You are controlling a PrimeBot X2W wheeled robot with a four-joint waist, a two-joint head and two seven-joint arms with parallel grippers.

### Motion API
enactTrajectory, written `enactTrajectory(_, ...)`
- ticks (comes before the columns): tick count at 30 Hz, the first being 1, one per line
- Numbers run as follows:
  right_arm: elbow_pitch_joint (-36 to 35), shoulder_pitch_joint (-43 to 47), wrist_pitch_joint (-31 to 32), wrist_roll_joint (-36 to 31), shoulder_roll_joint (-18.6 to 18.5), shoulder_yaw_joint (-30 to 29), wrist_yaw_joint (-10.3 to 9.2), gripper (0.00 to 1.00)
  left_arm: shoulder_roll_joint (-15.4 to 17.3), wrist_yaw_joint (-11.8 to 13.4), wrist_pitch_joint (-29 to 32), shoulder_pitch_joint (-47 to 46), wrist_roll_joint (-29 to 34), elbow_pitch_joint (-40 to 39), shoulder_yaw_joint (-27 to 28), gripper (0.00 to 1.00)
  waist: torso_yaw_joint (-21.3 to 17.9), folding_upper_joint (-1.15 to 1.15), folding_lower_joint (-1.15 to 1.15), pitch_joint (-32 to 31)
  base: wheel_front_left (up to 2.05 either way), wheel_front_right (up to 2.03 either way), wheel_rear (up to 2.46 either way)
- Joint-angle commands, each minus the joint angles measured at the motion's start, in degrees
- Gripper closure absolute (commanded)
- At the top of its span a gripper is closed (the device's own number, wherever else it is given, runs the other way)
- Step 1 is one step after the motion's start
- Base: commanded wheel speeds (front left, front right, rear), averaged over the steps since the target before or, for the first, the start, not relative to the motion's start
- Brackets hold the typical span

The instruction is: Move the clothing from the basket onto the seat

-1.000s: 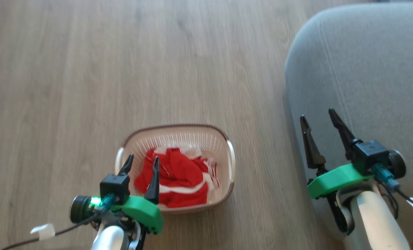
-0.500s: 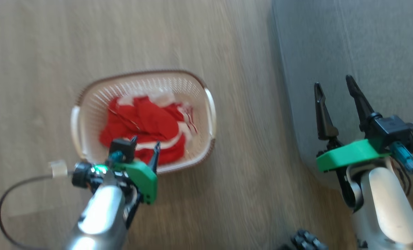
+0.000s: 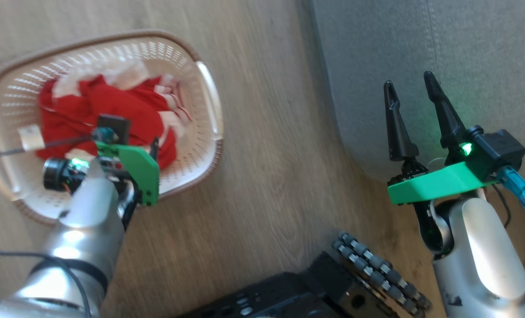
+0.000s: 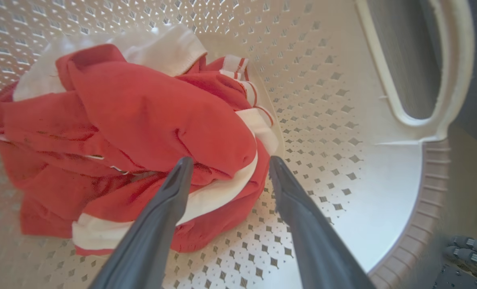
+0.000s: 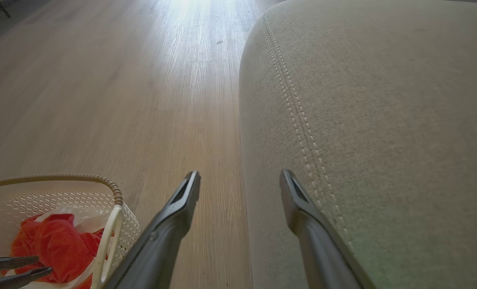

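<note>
Hovering inside the basket (image 4: 354, 168), the left gripper (image 4: 229, 160) is holding its fingers wide apart over the clothing (image 4: 142, 112), a crumpled red-and-white heap that is lying in the basket on the wooden floor (image 3: 266, 176); whether the tips touch the fabric is unclear. The right gripper (image 3: 409, 79) is hanging with jaws spread, gripping nothing, at the edge of the grey seat (image 3: 465, 44) beside the basket.

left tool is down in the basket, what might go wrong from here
The open left tool straddles only the near edge of the red clothing, so closing may pinch one thin fold that slips out. Its fingertips sit well above the perforated floor of the basket; pushing too low could snag a hole or drag the basket. The garments look bunched together, so lifting may spill one short of the seat.
</note>
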Motion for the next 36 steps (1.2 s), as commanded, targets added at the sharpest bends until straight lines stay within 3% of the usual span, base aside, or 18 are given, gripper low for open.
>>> enactTrajectory(1,-1.82,0.28,-0.52,0.58,-0.14,0.96,-0.01,0.00,1.19,-0.39,0.51,-0.29,-0.60,0.04,1.31,0.00,-2.76,0.00,-0.01,3.30,0.00,0.00,0.00)
enactTrajectory(13,-4.17,2.17,-0.52,2.33,-0.14,1.86,-0.01,0.00,3.29,3.10,8.27,-4.70,-0.96,1.74,0.76,0.00,-3.59,0.00,-0.01,6.55,0.00,0.00,0.00)
enactTrajectory(19,-5.12,3.25,-0.52,2.93,-0.14,2.52,-0.01,0.00,5.36,10.20,9.68,-6.05,2.15,1.86,-1.84,0.00,-3.61,0.00,-0.01,7.69,0.00,0.00,0.00)
enactTrajectory(22,-5.24,3.30,-0.52,3.08,-0.14,2.66,-0.01,0.00,5.83,12.17,11.40,-6.53,4.03,1.89,-3.81,0.00,-3.59,0.00,-0.01,8.13,0.00,0.00,0.00)
enactTrajectory(36,-6.59,4.15,-0.52,2.14,-0.14,2.78,-0.01,0.00,5.57,7.11,17.16,-8.09,4.33,1.91,-6.74,0.00,-2.69,0.00,-0.01,10.24,0.00,0.00,0.00)
